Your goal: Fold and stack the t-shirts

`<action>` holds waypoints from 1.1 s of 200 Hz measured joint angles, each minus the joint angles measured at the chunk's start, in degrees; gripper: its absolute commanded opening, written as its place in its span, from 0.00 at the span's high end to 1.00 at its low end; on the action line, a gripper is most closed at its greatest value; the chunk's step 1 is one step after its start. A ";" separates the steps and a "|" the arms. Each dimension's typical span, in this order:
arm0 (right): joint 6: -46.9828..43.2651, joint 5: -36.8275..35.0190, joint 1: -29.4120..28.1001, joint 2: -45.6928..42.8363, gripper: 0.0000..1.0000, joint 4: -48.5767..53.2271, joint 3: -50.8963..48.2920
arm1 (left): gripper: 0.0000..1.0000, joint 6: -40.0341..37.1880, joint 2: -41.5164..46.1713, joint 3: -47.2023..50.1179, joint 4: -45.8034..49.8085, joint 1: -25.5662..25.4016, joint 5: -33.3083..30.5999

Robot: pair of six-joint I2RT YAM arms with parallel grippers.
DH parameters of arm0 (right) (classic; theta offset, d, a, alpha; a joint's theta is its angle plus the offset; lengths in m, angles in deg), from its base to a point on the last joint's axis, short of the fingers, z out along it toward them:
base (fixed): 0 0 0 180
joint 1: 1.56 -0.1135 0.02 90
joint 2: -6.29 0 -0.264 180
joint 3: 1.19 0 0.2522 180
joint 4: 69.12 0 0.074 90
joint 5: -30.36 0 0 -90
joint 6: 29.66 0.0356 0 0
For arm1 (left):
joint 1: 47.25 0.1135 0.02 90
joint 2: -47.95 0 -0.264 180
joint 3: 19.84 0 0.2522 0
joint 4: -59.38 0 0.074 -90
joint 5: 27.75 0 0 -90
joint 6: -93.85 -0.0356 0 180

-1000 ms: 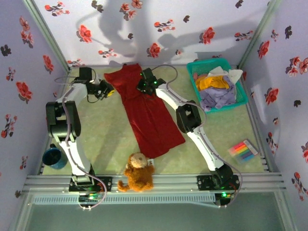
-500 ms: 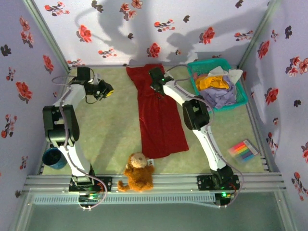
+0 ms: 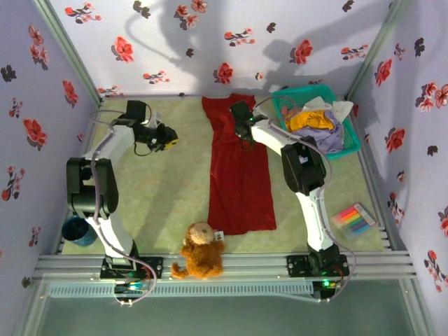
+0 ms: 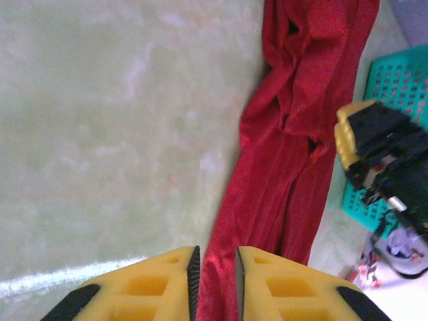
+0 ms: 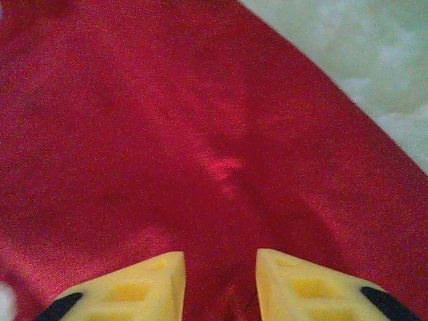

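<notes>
1. My right gripper (image 5: 221,267) hangs spread over the red t-shirt (image 3: 240,185) near the table's (image 3: 161,203) far edge, apparently pinching nothing; the shirt lies stretched long, ready for folding.
2. My left gripper (image 4: 215,261), nearly pressed together and empty, hovers left of it.

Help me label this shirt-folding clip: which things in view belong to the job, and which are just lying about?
Job: red t-shirt; mustard-orange shirt, lavender shirt and white shirt in the teal basket.
Lying about: teddy toy; the teal basket itself; markers; blue cup.
</notes>
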 measured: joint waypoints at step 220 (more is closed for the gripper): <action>-8.94 23.56 -6.01 -55.43 0.42 22.45 -59.21 | 0.65 -3.76 5.40 15.58 13.33 -32.37 -7.54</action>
